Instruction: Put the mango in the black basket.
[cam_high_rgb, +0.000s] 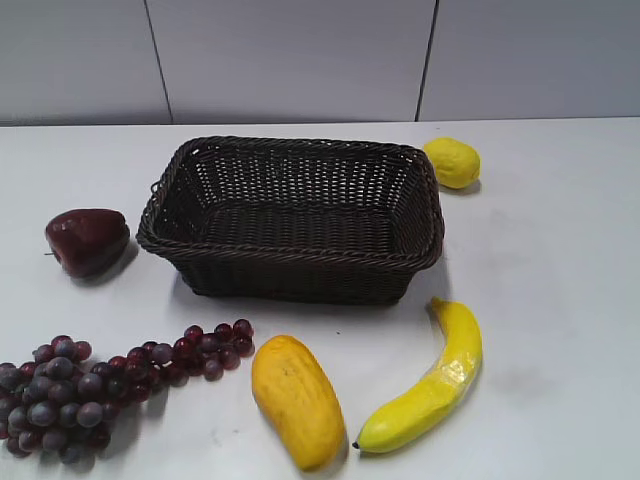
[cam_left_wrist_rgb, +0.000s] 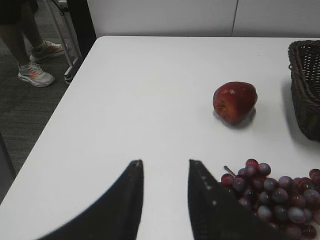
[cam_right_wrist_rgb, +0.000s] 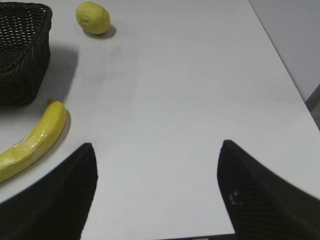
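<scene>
Legible text, labels, brands, numbers, signs: we find none on any surface in the three views (the banana (cam_high_rgb: 428, 385) wears a glossy wrap, but we read no print on it).

Bare white surface (cam_right_wrist_rgb: 190, 90) lies ahead of the right tool (cam_right_wrist_rgb: 157, 165); a long yellow banana (cam_right_wrist_rgb: 35, 142) flanks its left.

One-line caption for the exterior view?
Empty dark woven wicker basket ringed by orange-yellow oblong mango, curved yellow banana, lemon, red apple, purple grapes.
</scene>
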